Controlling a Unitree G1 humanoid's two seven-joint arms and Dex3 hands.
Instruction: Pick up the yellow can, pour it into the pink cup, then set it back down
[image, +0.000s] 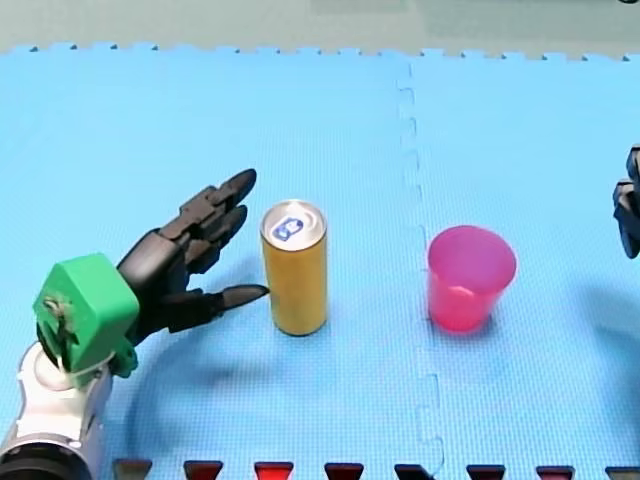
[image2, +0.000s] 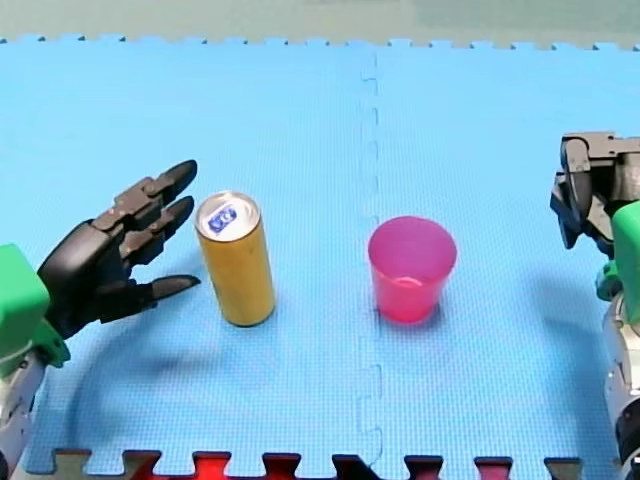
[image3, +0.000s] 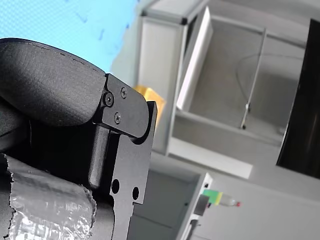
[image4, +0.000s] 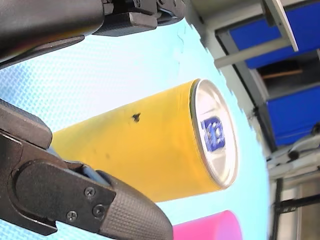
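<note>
Left hand (image: 190, 265) is released and holds nothing, low at the left, just beside the yellow can (image: 295, 270); we judge it lined up for a side grasp. The can stands upright, lid up, not yet lifted. The pink cup (image: 470, 278) is upright and well apart, its mouth free for pouring. Right hand (image2: 590, 190) is parked at the far right; it is empty, but we cannot tell whether it is open or closed. The blue foam mat (image: 330, 130) has a puzzle seam (image: 412, 150) between can and cup. Grey shelving (image3: 200, 145) stands beyond.
</note>
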